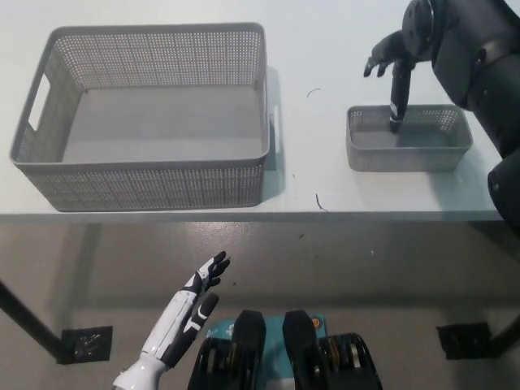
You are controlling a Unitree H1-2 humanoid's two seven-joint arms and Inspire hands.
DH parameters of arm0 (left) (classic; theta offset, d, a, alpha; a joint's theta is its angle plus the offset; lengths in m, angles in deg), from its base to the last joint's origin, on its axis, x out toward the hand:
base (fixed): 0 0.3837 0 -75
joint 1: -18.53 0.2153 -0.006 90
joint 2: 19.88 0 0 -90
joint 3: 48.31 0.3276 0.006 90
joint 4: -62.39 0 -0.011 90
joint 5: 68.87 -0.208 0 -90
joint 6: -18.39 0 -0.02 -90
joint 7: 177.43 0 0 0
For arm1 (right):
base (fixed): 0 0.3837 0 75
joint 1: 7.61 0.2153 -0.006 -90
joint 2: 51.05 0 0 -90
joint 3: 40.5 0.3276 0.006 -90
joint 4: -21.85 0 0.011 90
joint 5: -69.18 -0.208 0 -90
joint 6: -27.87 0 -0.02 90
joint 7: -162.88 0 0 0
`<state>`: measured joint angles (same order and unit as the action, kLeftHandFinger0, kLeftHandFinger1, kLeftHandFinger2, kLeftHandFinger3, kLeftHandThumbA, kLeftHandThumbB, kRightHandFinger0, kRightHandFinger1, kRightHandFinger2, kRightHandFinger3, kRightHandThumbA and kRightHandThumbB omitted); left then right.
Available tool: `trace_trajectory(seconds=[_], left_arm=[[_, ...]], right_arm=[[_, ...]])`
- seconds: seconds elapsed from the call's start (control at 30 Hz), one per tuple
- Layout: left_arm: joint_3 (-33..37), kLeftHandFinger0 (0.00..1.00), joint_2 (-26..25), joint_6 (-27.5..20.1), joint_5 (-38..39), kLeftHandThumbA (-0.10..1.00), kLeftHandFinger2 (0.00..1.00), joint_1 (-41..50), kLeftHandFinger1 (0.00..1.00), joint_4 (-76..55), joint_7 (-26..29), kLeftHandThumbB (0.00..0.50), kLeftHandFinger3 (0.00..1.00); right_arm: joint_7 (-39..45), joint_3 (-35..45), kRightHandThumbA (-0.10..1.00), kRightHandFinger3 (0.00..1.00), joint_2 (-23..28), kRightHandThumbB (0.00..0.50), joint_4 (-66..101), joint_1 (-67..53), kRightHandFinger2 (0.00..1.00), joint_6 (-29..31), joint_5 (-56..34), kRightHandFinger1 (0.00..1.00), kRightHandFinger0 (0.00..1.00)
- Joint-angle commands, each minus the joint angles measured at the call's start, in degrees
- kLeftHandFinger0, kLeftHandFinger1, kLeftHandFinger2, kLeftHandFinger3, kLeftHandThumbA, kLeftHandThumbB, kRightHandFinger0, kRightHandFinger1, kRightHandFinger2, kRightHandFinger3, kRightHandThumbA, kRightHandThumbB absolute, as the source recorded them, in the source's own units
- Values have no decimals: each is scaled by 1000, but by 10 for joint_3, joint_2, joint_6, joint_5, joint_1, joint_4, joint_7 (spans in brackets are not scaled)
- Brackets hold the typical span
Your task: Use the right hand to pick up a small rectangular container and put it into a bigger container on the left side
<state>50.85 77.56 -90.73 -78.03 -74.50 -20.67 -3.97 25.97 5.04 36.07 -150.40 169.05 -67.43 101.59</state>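
A small grey perforated rectangular container (409, 149) sits on the white table at the right. My black right hand (396, 67) hangs over its far rim, fingers spread, with the thumb pointing down above the container. It holds nothing. The big grey perforated basket (146, 175) stands empty on the table's left half. My white left hand (195, 294) rests open below the table's front edge, at the lower left.
The table's front edge (260, 215) runs across the middle of the view, with grey floor below it. A gap of bare table separates the two containers. Small dark specks (319, 201) lie on the tabletop between them.
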Motion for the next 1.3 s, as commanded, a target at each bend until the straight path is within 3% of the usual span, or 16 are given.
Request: trace_trajectory(seconds=[0.0, 0.17, 0.33, 0.57, 0.73, 0.8, 0.87, 1.0, 1.03, 1.07, 1.1, 1.13, 1.17, 1.2, 1.23, 1.27], left_arm=[[-3, 1000, -1, -30, -6, 1000, 1000, -6, 1000, -12, 8, 345, 1000], [-4, 1000, 0, -30, -10, 1000, 1000, -9, 1000, -10, 9, 347, 1000], [-4, 1000, -1, -26, -10, 1000, 1000, -12, 1000, -13, 7, 353, 1000], [-4, 1000, -1, -29, -11, 1000, 1000, -12, 1000, -11, 8, 344, 1000], [-5, 1000, 0, -28, -10, 1000, 1000, -12, 1000, -12, 8, 344, 1000], [-4, 1000, -2, -27, -7, 1000, 1000, -14, 1000, -10, 4, 347, 1000], [-4, 1000, -2, -28, -5, 1000, 1000, -15, 1000, -8, 3, 344, 1000], [-5, 1000, -2, -28, -6, 1000, 1000, -19, 1000, -7, 4, 343, 1000], [-5, 1000, -2, -27, -7, 1000, 1000, -19, 1000, -7, 4, 342, 1000], [-5, 1000, -2, -25, -10, 1000, 1000, -20, 1000, -9, 5, 343, 1000], [-5, 1000, -3, -23, -9, 1000, 1000, -19, 1000, -11, 4, 341, 1000], [-5, 1000, -4, -23, -9, 1000, 1000, -20, 1000, -11, 4, 340, 1000], [-5, 1000, -4, -23, -8, 1000, 1000, -21, 1000, -10, 3, 340, 1000], [-5, 1000, -4, -23, -8, 1000, 1000, -21, 1000, -9, 3, 340, 1000], [-5, 1000, -5, -21, -11, 1000, 1000, -24, 1000, -9, 4, 338, 1000], [-5, 1000, -5, -20, -12, 1000, 1000, -24, 1000, -8, 4, 337, 1000]], right_arm=[[-22, 9, 1000, 1000, 4, 427, -5, 16, 1000, -15, 11, 1000, 1000], [-62, 2, 1000, 1000, 8, 488, -3, -4, 1000, 4, 27, 1000, 1000], [-71, 12, 1000, 1000, 12, 399, -5, -21, 1000, 9, 22, 1000, 1000], [-84, 9, 1000, 1000, 18, 387, -6, -44, 1000, 32, 35, 1000, 1000], [-132, 3, 1000, 1000, 17, 445, -11, -72, 1000, 15, 49, 1000, 1000], [-111, 5, 1000, 1000, 17, 366, -13, -84, 1000, 37, 45, 1000, 1000], [-111, 16, 1000, 1000, 11, 352, -16, -91, 1000, 23, 36, 1000, 1000], [-167, 25, 1000, 1000, 5, 380, -15, -106, 1000, 9, 35, 1000, 1000], [-221, 36, 1000, 1000, 5, 321, -12, -113, 1000, 7, 29, 1000, 1000], [-245, 49, 1000, 1000, 5, 306, -12, -115, 1000, 6, 19, 1000, 1000], [-296, 62, 672, 1000, 4, 252, -10, -120, 1000, 6, 13, 882, 799], [-314, 61, 483, 1000, 5, 224, -9, -121, 1000, 14, 18, 919, 787], [-348, 54, 282, 964, 8, 127, -7, -125, 810, 33, 29, 746, 650], [-369, 49, 196, 900, 10, 141, -6, -127, 743, 44, 36, 661, 560], [-413, 50, -7, 704, 12, 163, -4, -127, 654, 49, 39, 589, 478], [-423, 52, -87, 637, 13, 166, -4, -127, 613, 50, 37, 572, 486]])
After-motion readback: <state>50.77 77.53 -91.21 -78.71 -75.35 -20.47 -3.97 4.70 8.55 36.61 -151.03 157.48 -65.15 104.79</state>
